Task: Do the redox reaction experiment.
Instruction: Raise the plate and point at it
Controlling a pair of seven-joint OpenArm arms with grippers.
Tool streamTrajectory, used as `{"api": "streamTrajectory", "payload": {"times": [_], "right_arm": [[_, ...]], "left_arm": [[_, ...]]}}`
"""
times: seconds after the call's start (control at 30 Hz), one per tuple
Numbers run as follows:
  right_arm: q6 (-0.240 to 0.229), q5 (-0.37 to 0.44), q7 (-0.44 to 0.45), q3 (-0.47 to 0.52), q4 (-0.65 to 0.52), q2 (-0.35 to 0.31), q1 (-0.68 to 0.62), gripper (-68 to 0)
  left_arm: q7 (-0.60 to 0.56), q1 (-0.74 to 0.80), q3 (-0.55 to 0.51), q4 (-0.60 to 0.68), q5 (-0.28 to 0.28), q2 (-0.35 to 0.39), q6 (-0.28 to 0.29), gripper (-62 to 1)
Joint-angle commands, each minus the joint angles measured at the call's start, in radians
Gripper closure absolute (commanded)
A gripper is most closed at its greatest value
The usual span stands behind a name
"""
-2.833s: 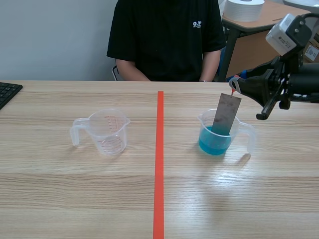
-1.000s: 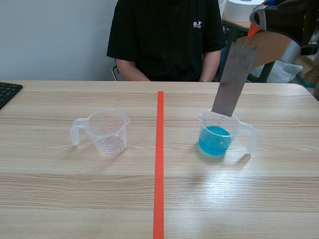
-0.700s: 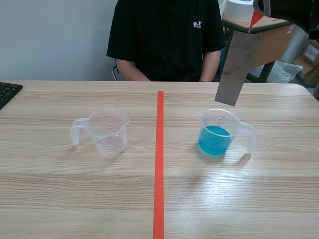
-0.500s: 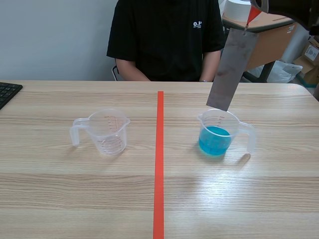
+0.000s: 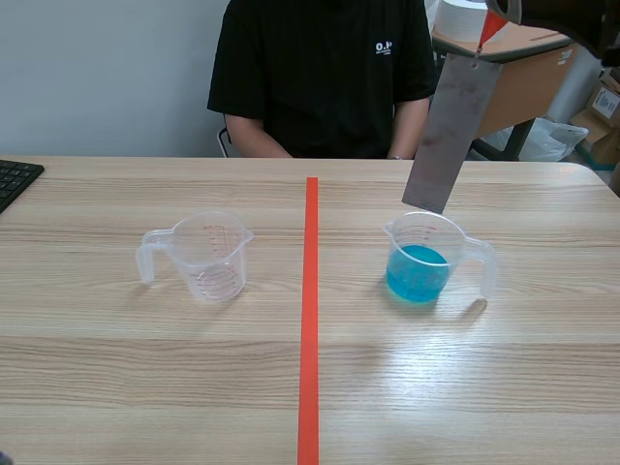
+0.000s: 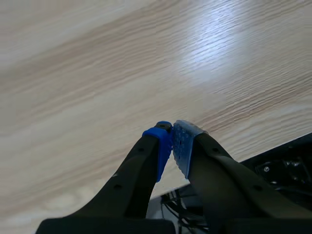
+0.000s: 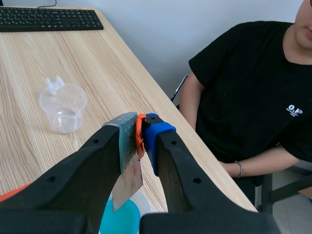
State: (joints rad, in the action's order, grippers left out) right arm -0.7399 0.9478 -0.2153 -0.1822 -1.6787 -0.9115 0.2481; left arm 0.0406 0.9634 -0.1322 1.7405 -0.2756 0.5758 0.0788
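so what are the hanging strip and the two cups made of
The strip: probably metal, dull grey and matte, flat and rigid as it hangs. The empty cup and the blue-filled cup: likely clear plastic, with see-through walls, printed scale marks and moulded handles.

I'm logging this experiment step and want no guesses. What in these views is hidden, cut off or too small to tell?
Scene view: right gripper mostly cut off by the top edge.
Right wrist view: cup of blue liquid largely hidden behind that gripper's fingers and the metal strip.
Scene view: scale marks on the empty cup too small to read.
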Motion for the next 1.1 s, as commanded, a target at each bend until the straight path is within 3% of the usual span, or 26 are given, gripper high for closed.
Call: {"api": "streamTrajectory", "payload": {"times": [0.0, 0.1, 0.27, 0.37, 0.5, 0.63, 0.77, 1.07], "right_arm": [[-0.006, 0.015, 0.011, 0.024, -0.009, -0.016, 0.012, -1.7], [-0.006, 0.023, 0.011, 0.024, -0.009, -0.016, 0.012, -1.7], [-0.006, 0.024, 0.003, 0.024, -0.009, -0.016, 0.012, -1.7], [-0.006, 0.026, 0.003, 0.024, -0.009, -0.016, 0.012, -1.7], [-0.006, 0.026, 0.003, 0.024, -0.009, -0.016, 0.012, -1.7], [-0.006, 0.026, 0.003, 0.024, -0.009, -0.016, 0.012, -1.7], [-0.006, 0.026, 0.003, 0.024, -0.009, -0.016, 0.012, -1.7], [-0.006, 0.026, 0.003, 0.024, -0.009, -0.016, 0.012, -1.7]], "left_arm": [[-0.018, -0.057, 0.003, 0.006, -0.031, 0.059, 0.003, -4.9], [-0.018, -0.147, 0.025, 0.006, -0.060, 0.164, 0.008, -4.9], [-0.023, -0.328, 0.089, 0.006, -0.092, 0.304, 0.061, -4.9], [-0.025, -0.457, 0.157, 0.006, -0.111, 0.351, 0.121, -4.9], [-0.021, -0.643, 0.293, 0.006, -0.102, 0.356, 0.182, -4.9], [0.024, -0.842, 0.462, 0.006, -0.093, 0.315, 0.182, -4.9], [0.082, -1.006, 0.606, -0.015, -0.019, 0.218, 0.179, -4.9], [0.071, -1.239, 0.774, -0.272, 0.127, -0.040, 0.180, -4.9]]}}
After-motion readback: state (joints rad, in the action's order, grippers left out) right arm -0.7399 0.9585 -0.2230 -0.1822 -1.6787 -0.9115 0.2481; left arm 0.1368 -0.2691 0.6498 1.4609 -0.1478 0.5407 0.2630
